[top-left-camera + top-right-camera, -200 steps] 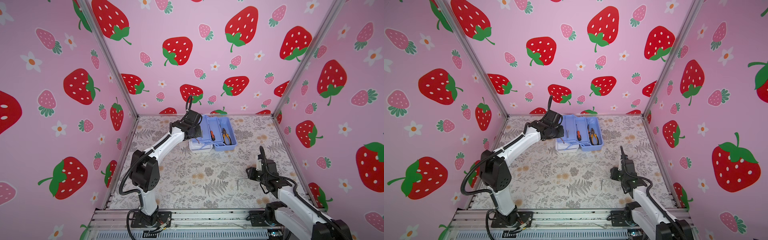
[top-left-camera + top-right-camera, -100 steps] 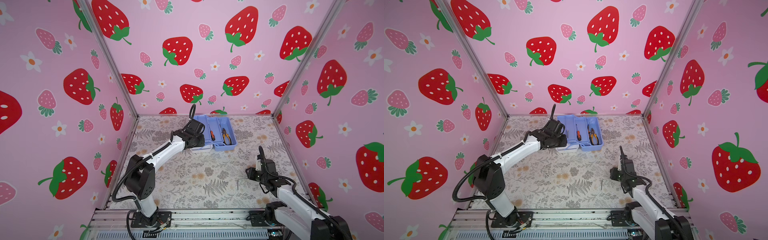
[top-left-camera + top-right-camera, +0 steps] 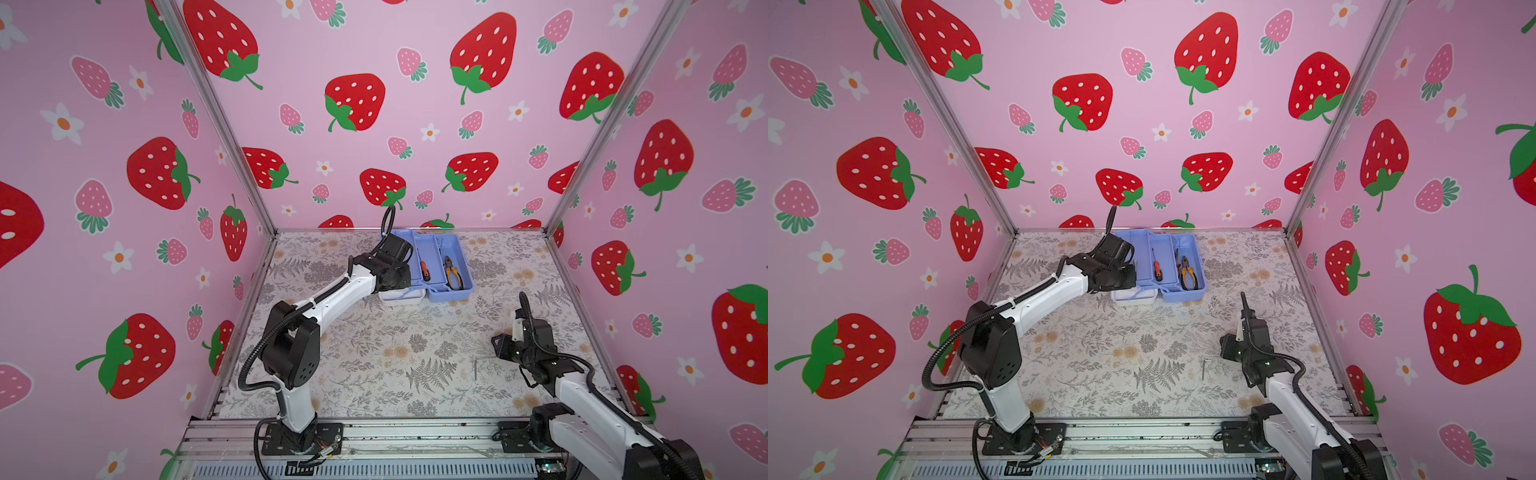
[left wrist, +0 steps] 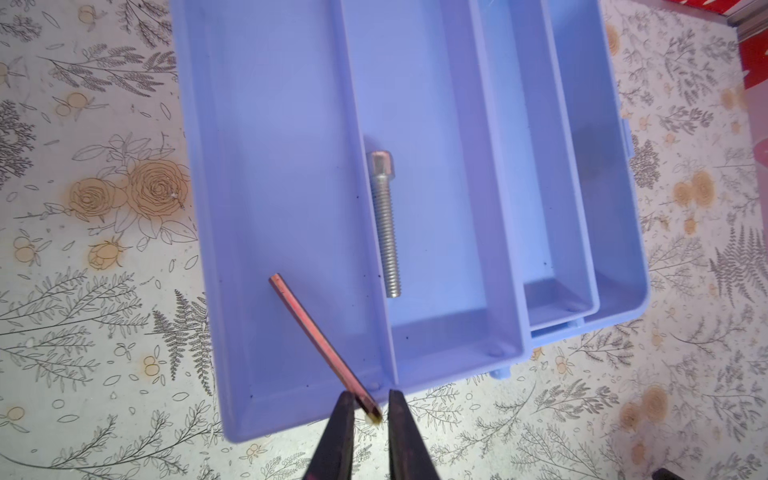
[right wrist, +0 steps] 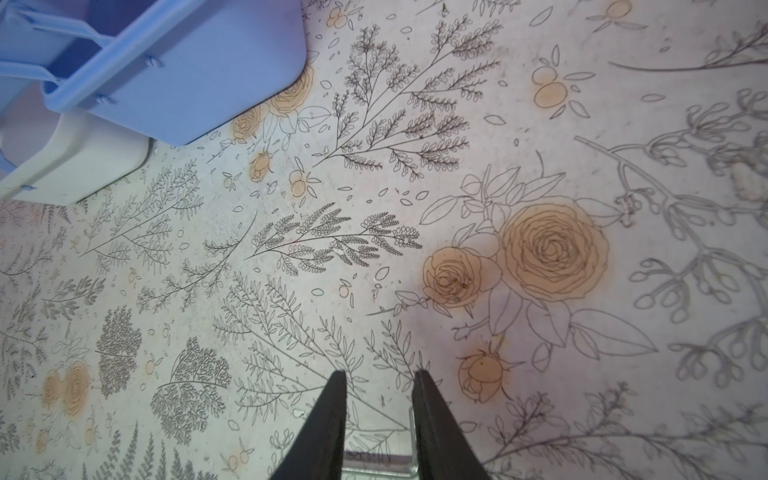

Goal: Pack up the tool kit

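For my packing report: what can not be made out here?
Left claw: hidden behind the left arm in both top views; its grip on the thin rod is unclear.
White lid: mostly under that arm there.
Hex key: tiny there; cut by the edge in right wrist view.

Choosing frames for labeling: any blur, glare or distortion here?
Both top views: wide-angle stretch on the side walls, even light, no glare. Left wrist: bolt sharp, jaws soft. Right wrist: mat crisp centrally, softer toward the edges.
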Action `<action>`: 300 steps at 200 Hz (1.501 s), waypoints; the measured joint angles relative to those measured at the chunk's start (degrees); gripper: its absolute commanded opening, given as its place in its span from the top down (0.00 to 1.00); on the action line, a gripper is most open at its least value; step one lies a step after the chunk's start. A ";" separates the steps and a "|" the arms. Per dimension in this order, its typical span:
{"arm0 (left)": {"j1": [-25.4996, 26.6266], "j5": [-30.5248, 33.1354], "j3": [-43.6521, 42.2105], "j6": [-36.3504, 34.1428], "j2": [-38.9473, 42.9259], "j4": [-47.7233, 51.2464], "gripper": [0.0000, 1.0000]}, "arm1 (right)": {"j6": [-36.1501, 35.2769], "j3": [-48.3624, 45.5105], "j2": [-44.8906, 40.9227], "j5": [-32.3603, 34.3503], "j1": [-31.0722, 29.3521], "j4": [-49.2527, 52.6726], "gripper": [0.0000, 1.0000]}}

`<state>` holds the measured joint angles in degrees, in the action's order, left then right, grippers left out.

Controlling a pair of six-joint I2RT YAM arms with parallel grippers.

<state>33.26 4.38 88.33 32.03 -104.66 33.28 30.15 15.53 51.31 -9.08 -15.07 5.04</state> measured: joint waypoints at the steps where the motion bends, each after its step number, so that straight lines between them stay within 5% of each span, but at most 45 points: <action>1: 0.00 0.04 0.02 -0.02 0.00 0.04 0.85 | 0.00 0.00 0.00 0.00 0.00 0.00 0.69; 204: 1.29 1.64 6.54 1.22 -4.33 7.26 0.83 | 0.00 -0.07 0.15 -0.44 0.24 -0.04 0.69; 300: 1.31 3.13 8.46 1.11 -4.92 7.98 1.00 | 0.00 -0.09 0.15 -0.46 0.24 -0.11 0.69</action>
<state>34.57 7.51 96.79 33.15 -109.58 41.25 30.15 15.44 51.46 -9.54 -14.83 4.93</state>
